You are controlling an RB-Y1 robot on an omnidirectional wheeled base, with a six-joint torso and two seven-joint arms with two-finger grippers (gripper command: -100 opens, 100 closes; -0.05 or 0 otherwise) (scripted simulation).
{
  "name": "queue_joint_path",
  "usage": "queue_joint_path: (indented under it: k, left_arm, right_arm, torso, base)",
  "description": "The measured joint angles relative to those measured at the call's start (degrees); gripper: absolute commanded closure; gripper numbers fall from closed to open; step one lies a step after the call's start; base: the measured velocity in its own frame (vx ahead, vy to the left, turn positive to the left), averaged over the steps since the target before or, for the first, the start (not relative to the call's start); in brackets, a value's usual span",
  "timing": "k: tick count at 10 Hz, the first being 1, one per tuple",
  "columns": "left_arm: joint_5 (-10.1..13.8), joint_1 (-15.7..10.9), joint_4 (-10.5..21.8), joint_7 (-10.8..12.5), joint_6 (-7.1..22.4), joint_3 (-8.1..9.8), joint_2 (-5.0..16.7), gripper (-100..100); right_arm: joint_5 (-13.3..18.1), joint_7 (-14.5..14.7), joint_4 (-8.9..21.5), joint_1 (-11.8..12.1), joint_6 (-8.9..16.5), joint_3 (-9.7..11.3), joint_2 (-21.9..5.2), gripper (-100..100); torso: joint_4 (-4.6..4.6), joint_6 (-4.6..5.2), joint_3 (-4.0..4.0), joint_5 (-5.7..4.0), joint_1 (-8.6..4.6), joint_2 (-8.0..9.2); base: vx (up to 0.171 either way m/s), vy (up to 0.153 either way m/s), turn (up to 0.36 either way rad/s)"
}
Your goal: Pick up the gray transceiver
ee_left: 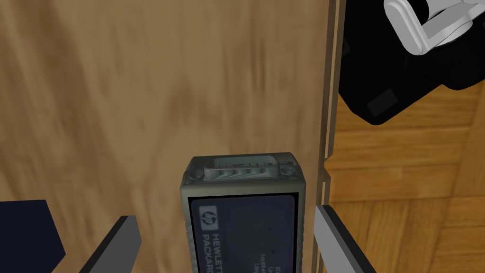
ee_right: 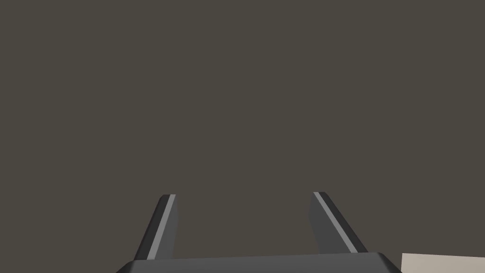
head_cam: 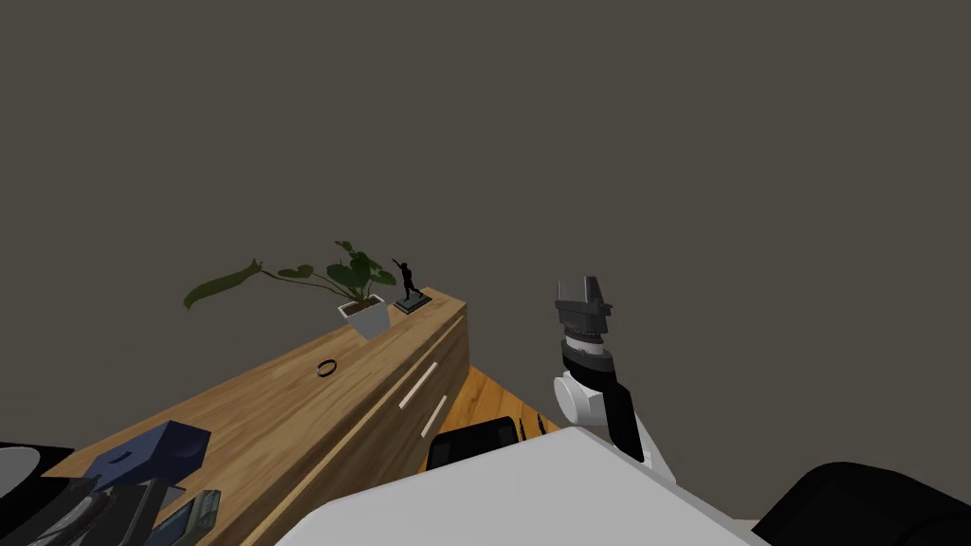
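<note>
1. Gray transceiver (ee_left: pixel 244 213), left wrist view: it lies flat on the wooden cabinet top (ee_left: pixel 142 95), close to the front edge. It sits untouched between the spread fingers of the left gripper (ee_left: pixel 225 215). One finger is nearer than the other, so closing could shove or skew it. A dark blue box (ee_left: pixel 28 232) crowds the farther finger.
2. Head view: the right gripper (head_cam: pixel 580 284) is raised beside the cabinet, well apart, so a clash looks unlikely.
3. Right wrist view: its fingers (ee_right: pixel 163 222) stand apart, holding nothing.

The long light-wood desk (head_cam: pixel 265 408) carries a grey boxy transceiver (ee_left: pixel 242 222), a dark blue box (head_cam: pixel 152 453), a small black ring (head_cam: pixel 327 368), a white-potted leafy plant (head_cam: pixel 365 313) and a black figurine (head_cam: pixel 409 282)
</note>
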Motion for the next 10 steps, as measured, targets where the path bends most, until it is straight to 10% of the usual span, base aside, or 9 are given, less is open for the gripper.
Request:
queue_joint_path:
  k: [1, 2, 6, 7, 8, 10]
  left_arm:
    - [-0.69, -0.26, 1.11, -0.64, -1.05, -0.66, -0.42, -100]
    - [-0.77, -0.28, 1.24, -0.79, -1.29, -0.74, -0.46, 100]
    - [-0.74, -0.27, 1.23, -0.78, -1.25, -0.76, -0.48, 100]
    - [-0.74, -0.26, 1.23, -0.78, -1.25, -0.76, -0.49, 0]
    - [-0.74, -0.26, 1.23, -0.78, -1.25, -0.76, -0.49, 100]
    - [0.50, -0.17, -0.44, 0.28, 0.53, 0.24, 0.53, 100]
  right_arm:
    - [0.00, 0.00, 0.00, 0.00, 0.00, 0.00, 0.00, 0]
    - [0.00, 0.00, 0.00, 0.00, 0.00, 0.00, 0.00, 0]
    - [0.00, 0.00, 0.00, 0.00, 0.00, 0.00, 0.00, 0]
    - [0.00, 0.00, 0.00, 0.00, 0.00, 0.00, 0.00, 0]
    - [0.00, 0.00, 0.00, 0.00, 0.00, 0.00, 0.00, 0]
    - [0.00, 0.00, 0.00, 0.00, 0.00, 0.00, 0.00, 0]
  torso:
    - [0.01, 0.00, 0.02, 0.00, -0.02, 0.03]
    - [0.01, -0.01, 0.01, -0.01, 0.00, 0.02]
    - [0.00, 0.00, -0.02, -0.01, 0.05, -0.04]
    - [0.00, 0.00, -0.01, -0.02, 0.05, -0.04]
    - [0.00, 0.00, -0.01, -0.02, 0.04, -0.03]
    - [0.01, -0.01, -0.03, -0.06, 0.05, -0.08]
  base:
    - [-0.009, -0.007, -0.003]
    - [0.000, 0.000, 0.000]
    - [0.000, 0.000, 0.000]
    - [0.000, 0.000, 0.000]
    - [0.010, 0.009, 0.037]
    - [0.014, 0.013, 0.026]
